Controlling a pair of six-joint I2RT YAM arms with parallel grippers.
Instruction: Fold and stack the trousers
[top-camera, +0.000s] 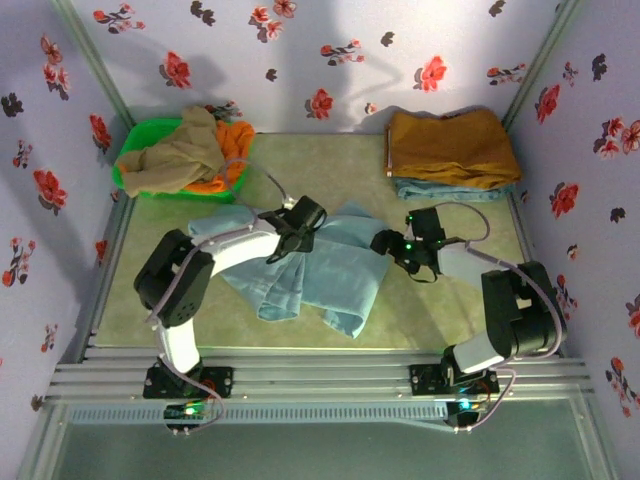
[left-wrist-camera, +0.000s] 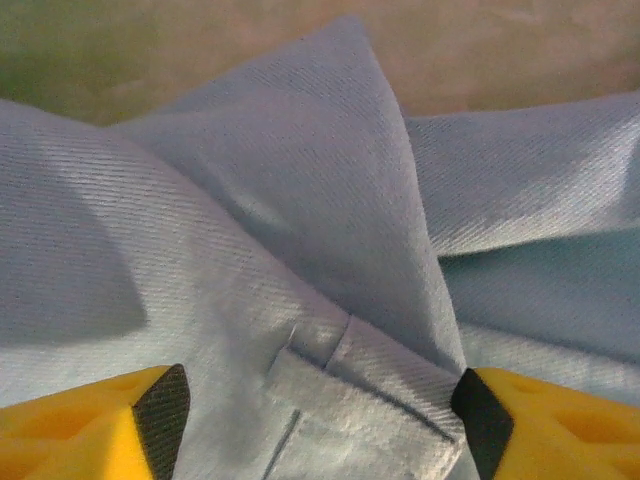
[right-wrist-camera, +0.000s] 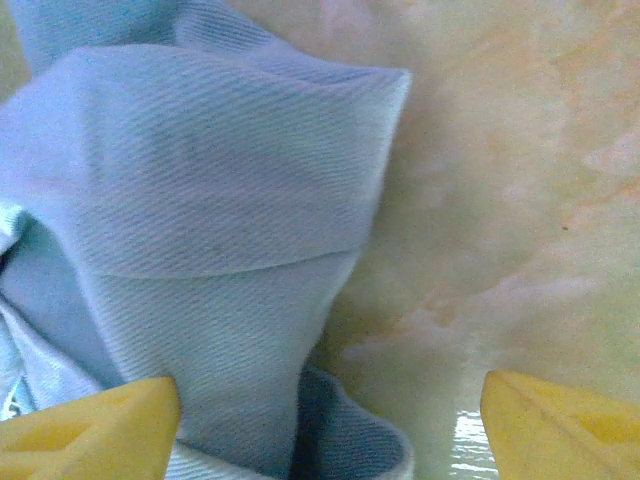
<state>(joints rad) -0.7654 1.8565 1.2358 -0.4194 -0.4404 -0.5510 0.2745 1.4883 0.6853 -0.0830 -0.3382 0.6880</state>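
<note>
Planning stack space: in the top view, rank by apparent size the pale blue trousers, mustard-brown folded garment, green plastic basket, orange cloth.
1. Pale blue cloth trousers
2. Then green plastic basket and mustard-brown folded garment, too alike to rank
3. orange cloth smallest

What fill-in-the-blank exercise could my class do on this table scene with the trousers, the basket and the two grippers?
1. The crumpled trousers mid-table are pale ____.
2. The basket at the back left is ____.
3. The upper folded garment at the back right is mustard-____.
4. The left gripper and the right gripper both stand ____.
Missing words: blue; green; brown; open.
</note>
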